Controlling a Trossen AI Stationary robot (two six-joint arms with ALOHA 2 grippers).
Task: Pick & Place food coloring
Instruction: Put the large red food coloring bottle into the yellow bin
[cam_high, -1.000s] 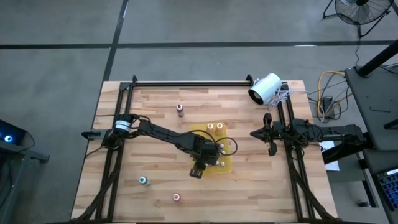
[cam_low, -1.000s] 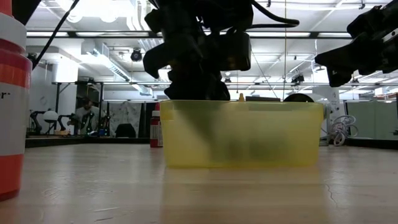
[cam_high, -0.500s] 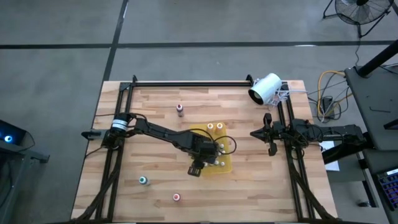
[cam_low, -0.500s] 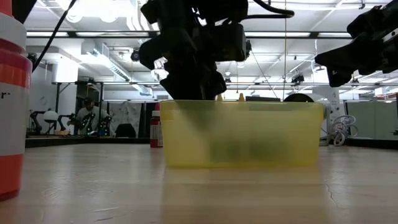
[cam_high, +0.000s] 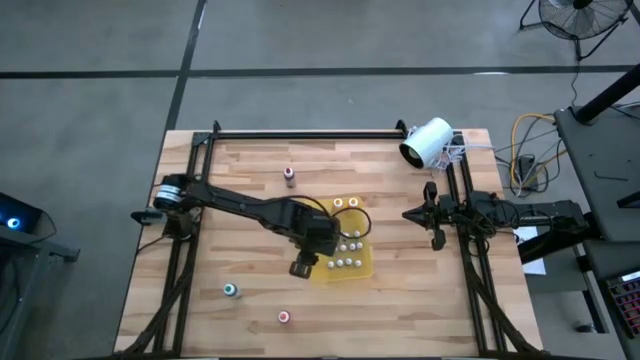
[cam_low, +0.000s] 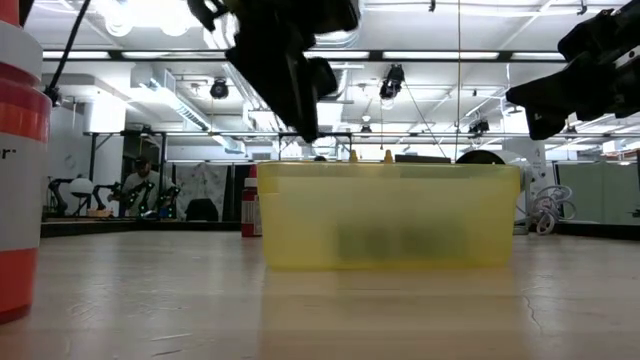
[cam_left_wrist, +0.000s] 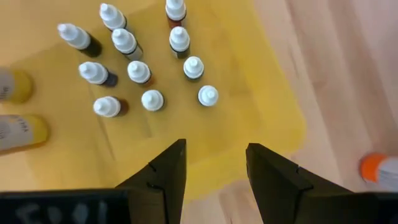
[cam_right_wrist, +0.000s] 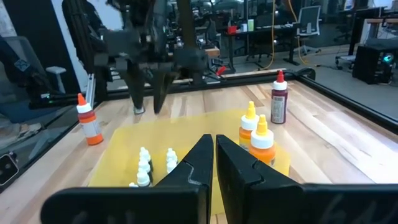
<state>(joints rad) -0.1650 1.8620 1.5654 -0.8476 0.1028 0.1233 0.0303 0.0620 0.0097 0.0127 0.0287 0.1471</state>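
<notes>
Many tiny white-capped bottles (cam_left_wrist: 139, 72) on glossy yellow tray (cam_left_wrist: 249, 87).

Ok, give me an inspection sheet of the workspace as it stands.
Surface: wooden table.
Job's things: small white-capped bottles and two orange-topped bottles in the yellow tray; maroon, teal and pink bottles out on the table.
Clutter: white cylinder device.
Grippers: left gripper open, empty, above the tray's edge; right gripper shut, waiting at the right side.
Cables: loops off the table.
Surroundings: floor fan.
</notes>
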